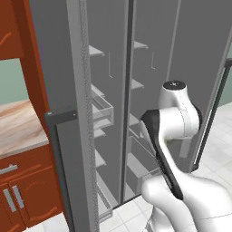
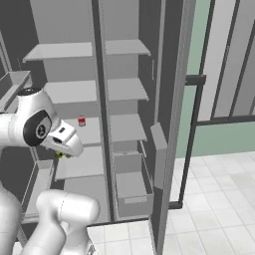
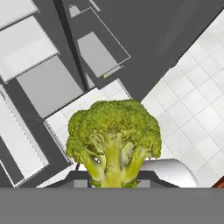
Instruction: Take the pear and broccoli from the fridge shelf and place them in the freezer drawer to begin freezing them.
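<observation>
The open fridge takes up most of the right base view, its pale shelves stacked on both sides of a dark centre post. In the lower middle of that frame, right of the post, sits the freezer drawer, a grey open-topped box pulled out so things can be dropped in from above. The white arm bends across the left of the frame, in front of the shelves. A small red can stands on a shelf just above the hand and plays no part in the job. At the hand, the gripper is clenched on the broccoli, which sits at the centre of the hand view, stalk down between the fingers, lifted clear with the drawer showing beyond it at upper middle. I judge it is being carried there. I cannot make out the pear.
</observation>
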